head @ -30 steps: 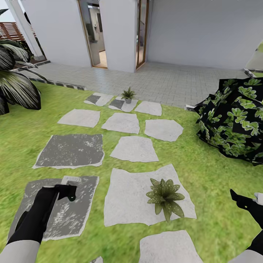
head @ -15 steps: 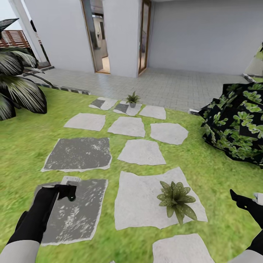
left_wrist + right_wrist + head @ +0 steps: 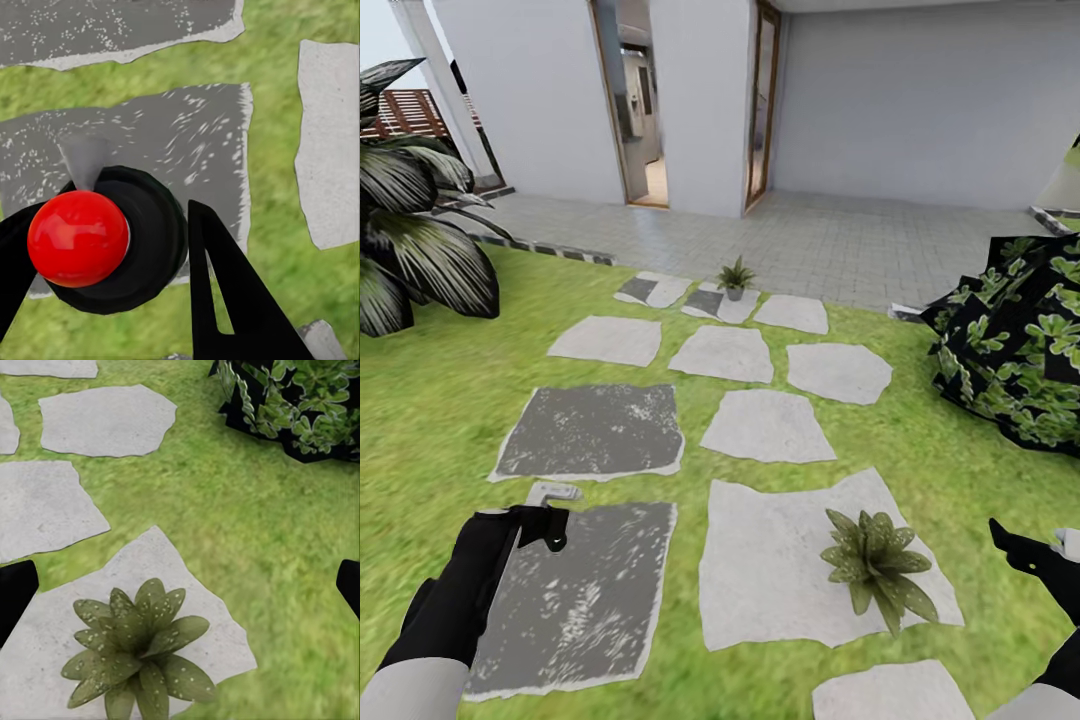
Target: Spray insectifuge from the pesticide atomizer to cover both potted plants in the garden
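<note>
My left gripper (image 3: 532, 524) is shut on the pesticide atomizer (image 3: 553, 492). In the left wrist view the atomizer (image 3: 77, 238) shows a red top on a dark round body, held in the left gripper (image 3: 112, 251). One potted plant (image 3: 878, 568) sits on a pale stepping stone (image 3: 760, 580) ahead and to the right. The other potted plant (image 3: 735, 278) stands far off by the paving. My right gripper (image 3: 1040, 555) is open, and in its wrist view the right gripper (image 3: 180, 589) hangs above the near potted plant (image 3: 135, 652).
A big dark round bush (image 3: 1020, 350) stands on the right of the lawn. A striped-leaf palm plant (image 3: 410, 240) fills the left edge. Grey paving (image 3: 810, 240) and a white house with an open doorway (image 3: 645, 110) lie beyond. Dark stepping stones (image 3: 585, 590) are under my left arm.
The whole view has shifted, so the stones and plants sit further right in the picture. Both arms hold the same pose, and the atomizer stays in my left gripper.
</note>
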{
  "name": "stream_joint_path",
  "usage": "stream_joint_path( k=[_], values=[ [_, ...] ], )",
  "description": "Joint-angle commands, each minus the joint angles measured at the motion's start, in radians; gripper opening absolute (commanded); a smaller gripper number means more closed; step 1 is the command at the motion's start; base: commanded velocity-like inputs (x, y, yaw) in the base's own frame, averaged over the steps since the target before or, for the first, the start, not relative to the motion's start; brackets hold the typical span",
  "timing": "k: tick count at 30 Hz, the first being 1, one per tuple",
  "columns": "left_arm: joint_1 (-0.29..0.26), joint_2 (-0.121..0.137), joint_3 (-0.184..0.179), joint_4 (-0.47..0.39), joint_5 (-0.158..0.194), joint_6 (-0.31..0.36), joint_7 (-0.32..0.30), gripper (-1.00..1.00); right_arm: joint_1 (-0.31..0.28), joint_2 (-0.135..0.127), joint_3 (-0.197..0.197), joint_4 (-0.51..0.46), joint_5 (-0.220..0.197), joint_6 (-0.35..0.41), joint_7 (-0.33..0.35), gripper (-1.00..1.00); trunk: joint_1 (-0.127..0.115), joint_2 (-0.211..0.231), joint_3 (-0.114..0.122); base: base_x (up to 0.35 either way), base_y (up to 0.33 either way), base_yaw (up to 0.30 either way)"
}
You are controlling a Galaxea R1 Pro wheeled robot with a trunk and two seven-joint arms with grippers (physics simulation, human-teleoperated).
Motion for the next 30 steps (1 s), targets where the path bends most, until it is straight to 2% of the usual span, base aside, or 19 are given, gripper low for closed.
stream_joint_path(
  k=[1,13,30],
  values=[
    [-0.001,0.000,0.002,-0.002,-0.011,0.002,-0.010,-1.00,-0.002,0.001,-0.002,-0.002,0.004,0.005,0.007,1.00,0.001,-0.002,0.000,0.272,0.206,0.000],
    [-0.001,0.000,0.000,-0.004,-0.009,0.002,-0.011,-1.00,-0.002,0.001,-0.002,-0.002,0.005,0.005,0.007,1.00,0.001,-0.002,0.013,0.286,0.193,0.000],
    [0.000,0.000,-0.001,-0.004,-0.009,0.002,-0.010,-1.00,-0.002,0.001,-0.004,-0.005,0.006,0.005,0.007,1.00,0.001,-0.002,0.014,0.288,0.216,0.000]
  ],
)
